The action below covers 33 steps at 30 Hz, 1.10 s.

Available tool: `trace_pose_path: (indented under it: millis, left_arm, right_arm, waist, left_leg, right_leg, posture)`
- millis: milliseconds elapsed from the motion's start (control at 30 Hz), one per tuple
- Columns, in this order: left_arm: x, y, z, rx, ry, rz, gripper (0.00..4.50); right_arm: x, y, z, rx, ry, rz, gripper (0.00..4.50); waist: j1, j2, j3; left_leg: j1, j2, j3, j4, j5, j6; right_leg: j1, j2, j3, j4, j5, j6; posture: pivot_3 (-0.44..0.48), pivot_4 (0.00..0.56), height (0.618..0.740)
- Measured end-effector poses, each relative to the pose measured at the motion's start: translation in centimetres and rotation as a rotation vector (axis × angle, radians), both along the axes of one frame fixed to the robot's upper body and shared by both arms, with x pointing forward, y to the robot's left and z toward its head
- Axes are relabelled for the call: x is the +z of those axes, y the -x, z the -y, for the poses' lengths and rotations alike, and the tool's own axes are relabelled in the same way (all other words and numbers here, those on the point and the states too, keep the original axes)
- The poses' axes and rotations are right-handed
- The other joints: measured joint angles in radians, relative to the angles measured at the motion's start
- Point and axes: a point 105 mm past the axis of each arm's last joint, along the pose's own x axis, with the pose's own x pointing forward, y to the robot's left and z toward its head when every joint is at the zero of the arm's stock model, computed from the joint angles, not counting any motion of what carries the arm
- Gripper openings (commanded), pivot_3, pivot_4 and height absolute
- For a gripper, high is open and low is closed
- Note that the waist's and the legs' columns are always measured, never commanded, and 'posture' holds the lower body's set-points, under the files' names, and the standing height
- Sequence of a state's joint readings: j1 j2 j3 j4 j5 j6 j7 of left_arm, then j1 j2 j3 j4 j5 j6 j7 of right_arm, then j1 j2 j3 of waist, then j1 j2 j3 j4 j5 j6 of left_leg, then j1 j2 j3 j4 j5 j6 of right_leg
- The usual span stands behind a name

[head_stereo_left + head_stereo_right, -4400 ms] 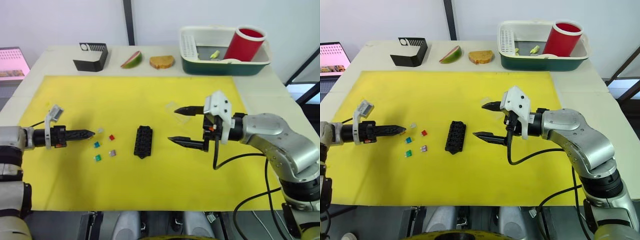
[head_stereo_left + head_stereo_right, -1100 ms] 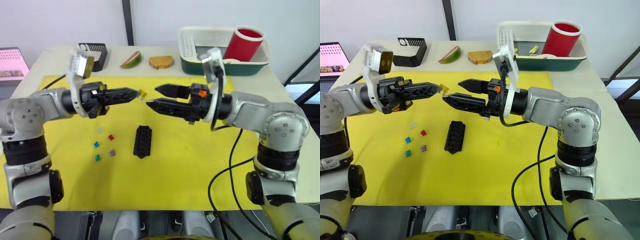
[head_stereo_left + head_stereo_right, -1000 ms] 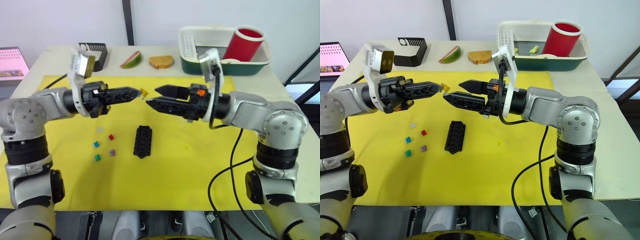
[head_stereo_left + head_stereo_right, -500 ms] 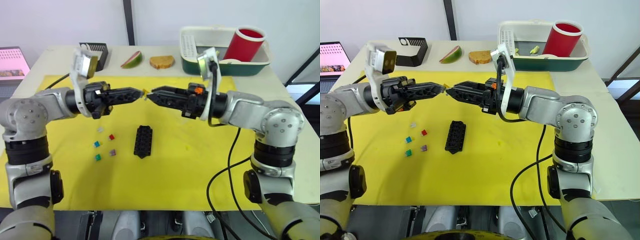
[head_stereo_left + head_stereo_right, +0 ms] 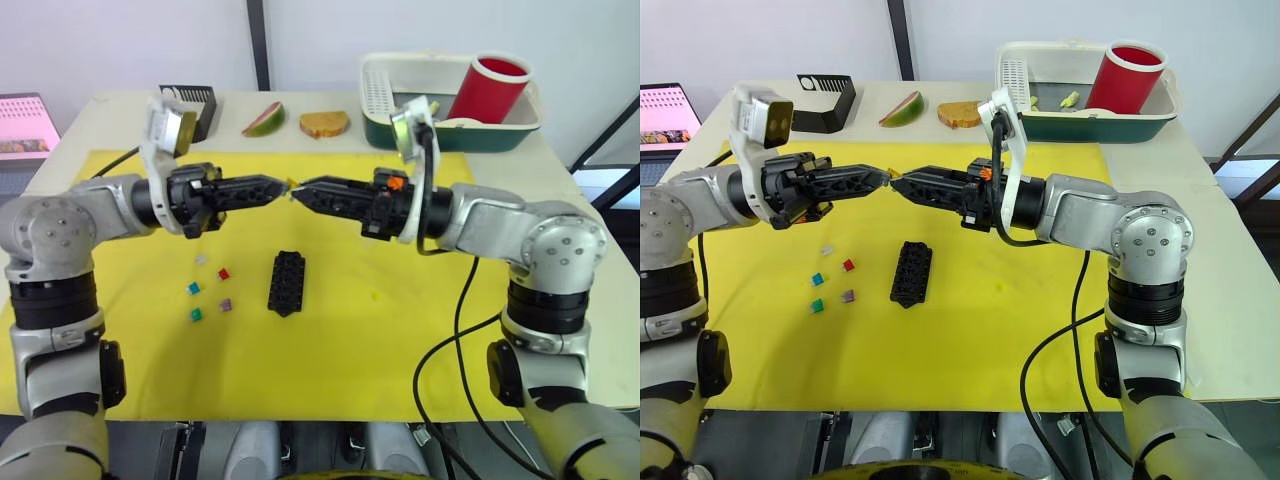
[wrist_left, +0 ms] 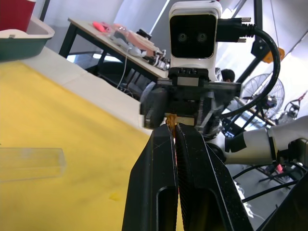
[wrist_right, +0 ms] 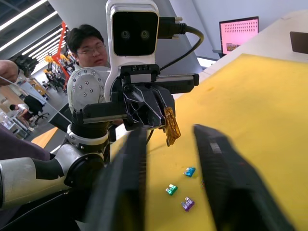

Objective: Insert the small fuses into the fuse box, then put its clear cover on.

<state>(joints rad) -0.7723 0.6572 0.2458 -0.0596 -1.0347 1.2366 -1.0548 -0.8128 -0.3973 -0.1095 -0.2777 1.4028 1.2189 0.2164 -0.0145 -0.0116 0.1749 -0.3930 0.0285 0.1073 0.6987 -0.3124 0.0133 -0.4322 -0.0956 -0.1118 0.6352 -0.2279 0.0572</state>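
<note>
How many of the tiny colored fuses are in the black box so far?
None seem done: the fuse box looks empty. In hand: the left gripper is shut on the orange fuse, held up over the mat, with the right gripper meeting it. Left: fuses lying on the mat, grey, red, blue, green, purple, and the clear cover lies off the box.

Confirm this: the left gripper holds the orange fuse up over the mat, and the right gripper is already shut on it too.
Wrong on the right gripper. The right wrist view shows its jaws apart on either side of the orange fuse, not shut on it. The left gripper does hold the fuse above the mat.
</note>
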Motion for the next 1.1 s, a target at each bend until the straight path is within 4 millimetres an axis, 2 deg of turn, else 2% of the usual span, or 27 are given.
trace_pose_path:
  millis: [300,400,1033,1100]
  left_arm:
    - [-0.06,-0.14,-0.02,0.012,-0.002,0.000,0.00]
    - [-0.17,-0.13,-0.05,0.013,0.000,-0.004,0.00]
    - [-0.27,-0.23,-0.08,0.022,0.001,0.007,0.00]
    - [-0.35,-0.29,-0.02,0.025,-0.011,0.018,0.66]
  right_arm:
    - [-0.09,-0.01,-0.07,0.006,-0.001,-0.009,1.08]
    - [-0.06,-0.13,-0.03,0.001,-0.006,-0.014,0.24]
    - [-0.11,-0.33,0.04,-0.003,-0.008,-0.022,0.11]
    - [-0.16,-0.35,0.08,-0.004,0.003,-0.017,0.00]
  waist:
    - [0.000,0.000,0.000]
    - [0.000,0.000,0.000]
    - [0.001,0.000,0.000]
    - [0.000,0.000,0.000]
  left_leg:
    - [0.000,0.000,0.000,0.000,0.000,0.000]
    - [0.000,0.000,0.000,0.000,0.000,0.000]
    - [0.000,0.000,0.000,0.000,0.000,0.000]
    - [0.000,0.000,0.000,-0.001,0.000,0.000]
  right_leg:
    - [0.000,0.000,0.000,0.000,0.000,0.000]
    - [0.000,0.000,0.000,-0.001,0.000,0.000]
    - [0.000,0.000,0.000,-0.001,0.000,0.000]
    - [0.000,0.000,0.000,-0.001,0.000,0.000]
  posture:
    - [0.000,0.150,0.740]
    - [0.000,0.150,0.740]
    - [0.000,0.150,0.740]
    - [0.000,0.150,0.740]
